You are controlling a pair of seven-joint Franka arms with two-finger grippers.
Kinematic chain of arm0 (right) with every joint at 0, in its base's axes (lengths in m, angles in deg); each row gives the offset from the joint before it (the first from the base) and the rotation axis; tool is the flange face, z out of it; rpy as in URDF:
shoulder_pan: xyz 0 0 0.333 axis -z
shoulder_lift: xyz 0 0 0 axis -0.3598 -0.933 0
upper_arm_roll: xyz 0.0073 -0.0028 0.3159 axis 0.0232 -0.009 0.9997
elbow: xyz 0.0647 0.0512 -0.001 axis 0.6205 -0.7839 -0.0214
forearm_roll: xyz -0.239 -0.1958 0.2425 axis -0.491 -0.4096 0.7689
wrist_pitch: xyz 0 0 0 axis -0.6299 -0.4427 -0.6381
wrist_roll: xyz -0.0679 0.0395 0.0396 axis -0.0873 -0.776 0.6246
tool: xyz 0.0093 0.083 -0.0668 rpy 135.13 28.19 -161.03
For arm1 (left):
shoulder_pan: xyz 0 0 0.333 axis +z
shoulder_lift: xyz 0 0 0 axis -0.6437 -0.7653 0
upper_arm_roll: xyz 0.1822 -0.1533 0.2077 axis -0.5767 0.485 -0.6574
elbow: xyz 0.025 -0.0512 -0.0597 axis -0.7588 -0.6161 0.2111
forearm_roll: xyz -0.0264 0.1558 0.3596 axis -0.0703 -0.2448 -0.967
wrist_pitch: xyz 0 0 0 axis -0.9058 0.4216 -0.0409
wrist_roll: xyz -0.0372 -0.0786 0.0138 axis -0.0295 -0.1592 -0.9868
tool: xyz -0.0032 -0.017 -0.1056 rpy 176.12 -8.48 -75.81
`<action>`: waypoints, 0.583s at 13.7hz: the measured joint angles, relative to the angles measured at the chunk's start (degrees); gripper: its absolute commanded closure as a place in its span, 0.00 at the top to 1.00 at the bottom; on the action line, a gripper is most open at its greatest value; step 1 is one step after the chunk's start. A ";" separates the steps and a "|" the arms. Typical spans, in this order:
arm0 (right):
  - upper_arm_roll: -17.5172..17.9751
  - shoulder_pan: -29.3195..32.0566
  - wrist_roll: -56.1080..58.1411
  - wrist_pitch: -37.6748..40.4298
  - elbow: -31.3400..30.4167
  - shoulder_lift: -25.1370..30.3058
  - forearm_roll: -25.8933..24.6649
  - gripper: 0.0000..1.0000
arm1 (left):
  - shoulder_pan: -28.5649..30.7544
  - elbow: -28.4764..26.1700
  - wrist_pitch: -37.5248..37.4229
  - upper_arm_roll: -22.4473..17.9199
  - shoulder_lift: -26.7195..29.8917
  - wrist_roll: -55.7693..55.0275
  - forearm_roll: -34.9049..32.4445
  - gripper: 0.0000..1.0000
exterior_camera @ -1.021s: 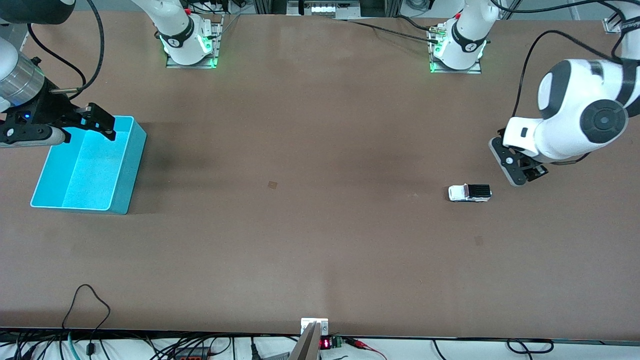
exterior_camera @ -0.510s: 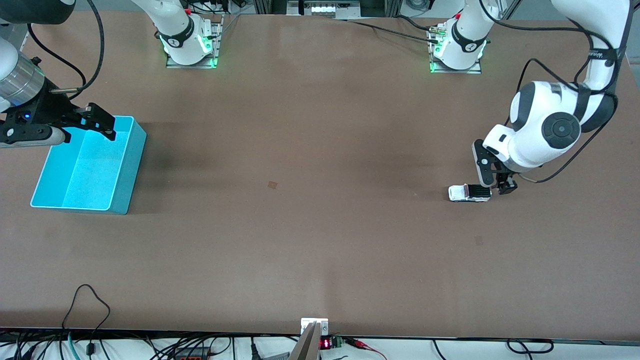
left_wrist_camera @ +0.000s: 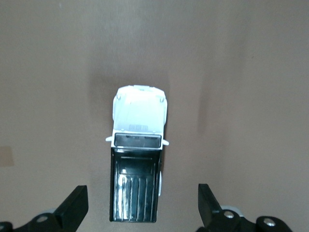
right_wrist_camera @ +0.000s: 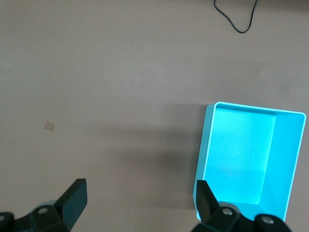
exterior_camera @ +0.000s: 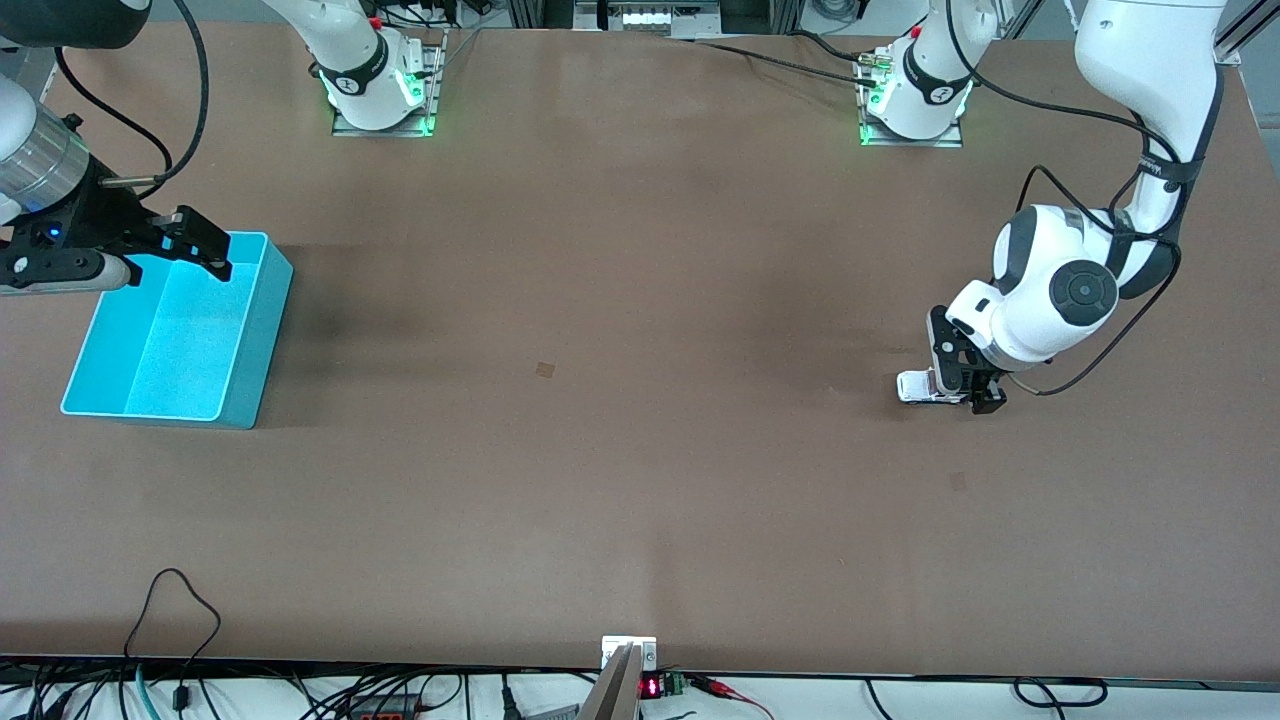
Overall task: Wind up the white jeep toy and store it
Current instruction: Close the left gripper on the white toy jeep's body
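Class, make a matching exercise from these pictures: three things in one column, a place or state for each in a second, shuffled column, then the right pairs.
1. white jeep toy
2. cyan bin
3. right gripper

A. hangs open over the bin's rim
B. on the table, between the open left gripper's jaws
C. at the right arm's end of the table, nothing in it

Pairs: 1-B, 2-C, 3-A

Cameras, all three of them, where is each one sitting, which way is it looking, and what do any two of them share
Front view: high across the table, facing both arm bases; shows both arms, the left gripper low over the white jeep toy, and the right gripper waiting over the cyan bin.
Left wrist view: on the left arm's wrist, looking straight down at the jeep; its own open fingertips show.
Right wrist view: on the right wrist, looking down at bin and table; its open fingertips show.
Shared: front and left wrist both show the jeep; front and right wrist, the bin.
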 measured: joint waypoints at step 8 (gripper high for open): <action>0.00 -0.01 0.01 0.00 0.00 0.00 0.00 1.00 | 0.36 0.00 4.47 0.57 -3.17 5.75 -0.05 0.25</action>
